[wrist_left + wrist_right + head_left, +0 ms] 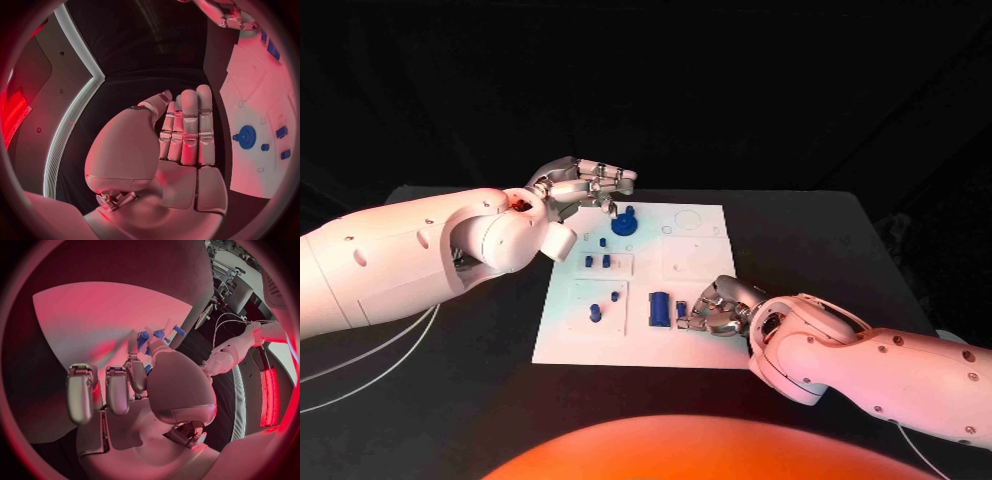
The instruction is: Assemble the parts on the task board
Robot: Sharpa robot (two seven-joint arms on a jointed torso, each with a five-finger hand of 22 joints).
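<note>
My right robot hand (715,308) closed above a small blue part (682,311) at the white task board's (704,345) near edge, my left robot hand (583,183) empty with fingers straight at its far-left corner

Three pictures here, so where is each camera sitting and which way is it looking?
Head view: on the robot's head, looking down at the task board; both arms enter, left hand at the board's far edge, right hand at its near edge.
Left wrist view: behind the left hand, its fingers straight and together, empty.
Right wrist view: behind the right hand, fingers above blue parts.
Shared: the blue gear appears in the head and left wrist views.
</note>
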